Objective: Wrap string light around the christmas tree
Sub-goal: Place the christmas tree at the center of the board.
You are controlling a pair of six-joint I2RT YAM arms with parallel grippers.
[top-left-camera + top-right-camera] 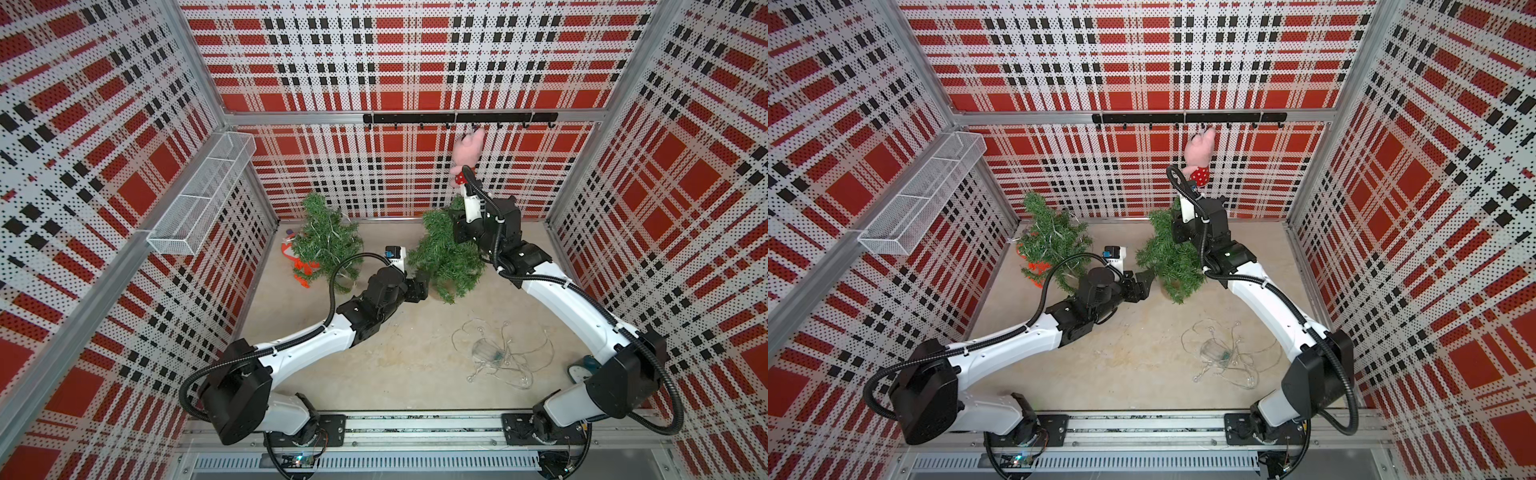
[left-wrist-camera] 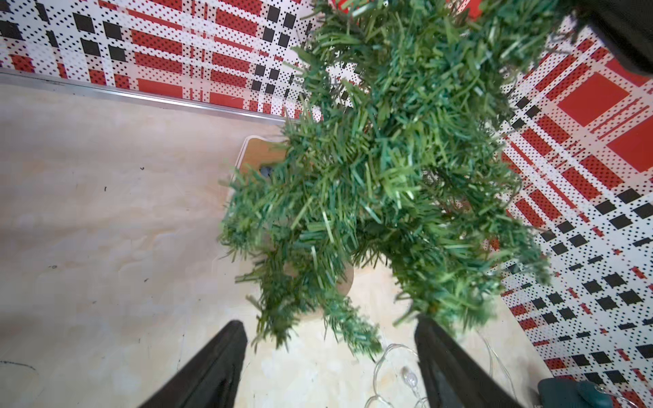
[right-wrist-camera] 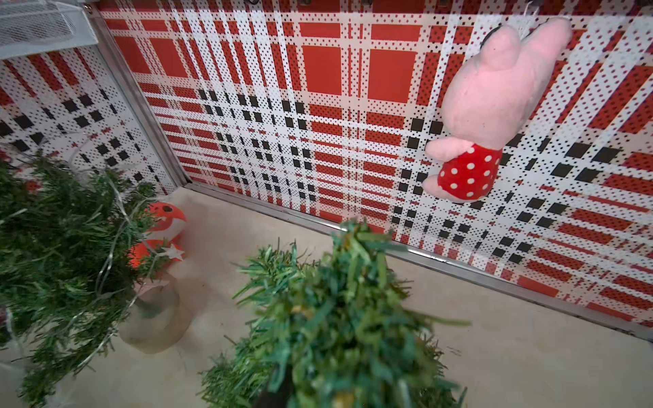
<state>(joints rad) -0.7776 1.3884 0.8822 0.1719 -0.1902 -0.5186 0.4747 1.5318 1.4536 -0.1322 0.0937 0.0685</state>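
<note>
The bare green christmas tree stands at the middle back of the floor. My right gripper is buried in its top, shut on the tip; foliage hides its fingers in the right wrist view. Low beside the tree's bottom branches, my left gripper is open and holds nothing. The string light, a clear tangled wire with small bulbs, lies loose on the floor near the right arm.
A second tree with a string wound round it stands back left, an orange object beside it. A pink plush hangs from the hook rail. A wire basket juts from the left wall.
</note>
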